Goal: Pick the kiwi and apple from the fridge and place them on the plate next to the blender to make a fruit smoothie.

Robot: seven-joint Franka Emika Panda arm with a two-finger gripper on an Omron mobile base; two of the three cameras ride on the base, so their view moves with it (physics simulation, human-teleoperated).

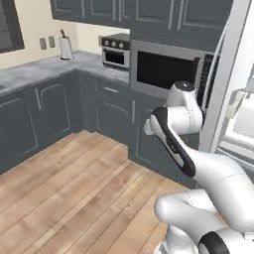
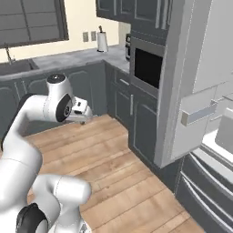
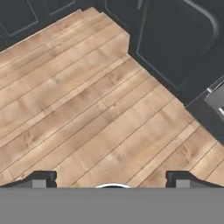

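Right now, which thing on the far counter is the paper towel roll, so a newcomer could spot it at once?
Start at the grey stone countertop running along the cream back wall. Near its corner, left of the small silver toaster oven, stands the white upright paper towel roll. It is the one tall white cylinder there, topped by a dark holder post.

Both base views look forward and down from behind the arm [image 1: 198,163], sharing the microwave [image 2: 148,68] and wooden floor [image 1: 74,188]. The hand view faces straight down, high above this floor.

Built-in microwave [image 1: 168,71] beside fridge [image 1: 233,94]
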